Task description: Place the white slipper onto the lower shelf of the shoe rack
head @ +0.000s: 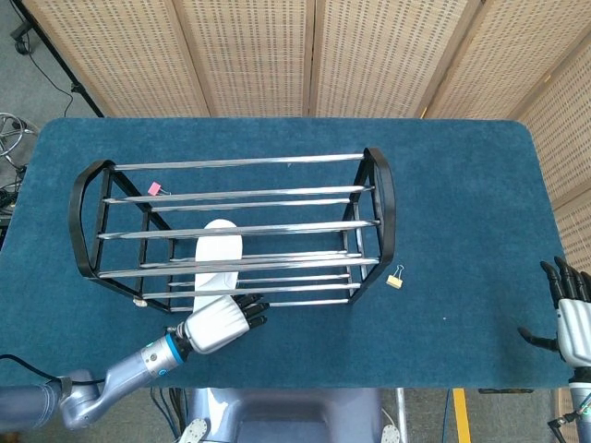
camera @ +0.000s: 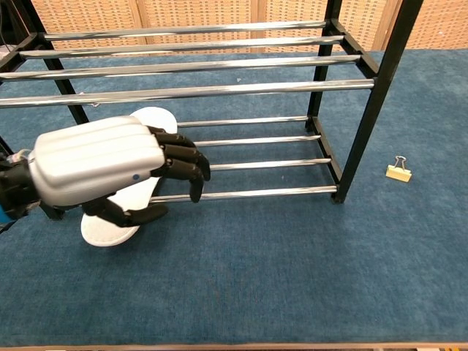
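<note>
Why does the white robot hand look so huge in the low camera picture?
Chest view: the left hand sits close to the lens, so it looks oversized and hides much of the white slipper. Head view: the same hand looks small; light is even, with no glare.

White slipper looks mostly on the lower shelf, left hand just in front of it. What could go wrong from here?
1. The white slipper has its heel end hanging past the front bar of the shoe rack, so it may tip or slide off.
2. The left hand hovers close over that heel with fingers curled; a careless move could drag the slipper out.
</note>
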Controlling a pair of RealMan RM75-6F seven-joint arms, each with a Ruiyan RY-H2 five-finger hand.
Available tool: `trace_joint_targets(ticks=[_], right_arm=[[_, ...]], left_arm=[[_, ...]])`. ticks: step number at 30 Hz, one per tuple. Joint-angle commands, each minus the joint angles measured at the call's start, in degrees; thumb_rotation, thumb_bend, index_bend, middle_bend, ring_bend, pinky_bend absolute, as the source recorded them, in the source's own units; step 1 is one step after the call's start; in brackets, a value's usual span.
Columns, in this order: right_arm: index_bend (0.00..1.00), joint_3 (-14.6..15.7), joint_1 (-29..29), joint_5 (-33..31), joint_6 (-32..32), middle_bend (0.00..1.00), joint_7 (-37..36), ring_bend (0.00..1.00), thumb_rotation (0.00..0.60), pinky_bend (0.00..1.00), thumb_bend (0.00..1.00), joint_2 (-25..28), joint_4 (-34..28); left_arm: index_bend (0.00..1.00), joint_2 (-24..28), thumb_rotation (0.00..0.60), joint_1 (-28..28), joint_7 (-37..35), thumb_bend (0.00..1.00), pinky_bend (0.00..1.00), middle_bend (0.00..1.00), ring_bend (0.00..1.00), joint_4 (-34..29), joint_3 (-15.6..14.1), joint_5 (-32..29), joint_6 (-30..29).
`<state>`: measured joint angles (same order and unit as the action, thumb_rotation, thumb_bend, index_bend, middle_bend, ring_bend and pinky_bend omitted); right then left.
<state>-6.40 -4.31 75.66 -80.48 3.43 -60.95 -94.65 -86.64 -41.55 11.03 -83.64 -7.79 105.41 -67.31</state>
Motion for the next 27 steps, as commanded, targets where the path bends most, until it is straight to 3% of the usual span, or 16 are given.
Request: trace_joint_targets(ticks=[1,9,20,24,27], right_arm=[[0.00,0.00,0.01,-0.03,0.00,0.00,0.02,0.00,0.600,0.00,0.00,0.01,-0.03],[0.00,0.13,0.09,0.33,-0.27,0.00,0.27,0.00,0.600,0.00,0.00,0.04,-0.43],[0.00,0.77,0.08,1.51,-0.69,0.00,2.07,0.00,0.600,0.00,0.00,-0.49,-1.34],[0.00,0.97,0.02,1.64,-0.61,0.00,2.74,0.00,0.600,0.00,0.00,-0.73,-1.50],[0.00,0.99,0.12,1.71,-0.84,0.00,2.87,0.00,0.600,0.00,0.00,-0.71,-1.67]], left_arm=[[0.42,1.77,0.600,1.30,-9.35,0.44,0.35,0.29,0.22,4.18,-4.82,7.34,-7.94],[0.42,5.96,0.600,6.69,-16.78,0.44,0.35,0.29,0.23,9.74,-10.17,13.19,-20.84],[0.43,8.42,0.600,16.46,-27.06,0.44,0.35,0.29,0.24,22.87,-14.39,13.84,-33.62],[0.43,8.31,0.600,19.86,-30.21,0.44,0.35,0.29,0.24,26.98,-14.12,12.32,-37.42],[0.45,9.08,0.600,24.16,-34.43,0.44,0.35,0.30,0.24,28.81,-12.03,6.42,-40.14]])
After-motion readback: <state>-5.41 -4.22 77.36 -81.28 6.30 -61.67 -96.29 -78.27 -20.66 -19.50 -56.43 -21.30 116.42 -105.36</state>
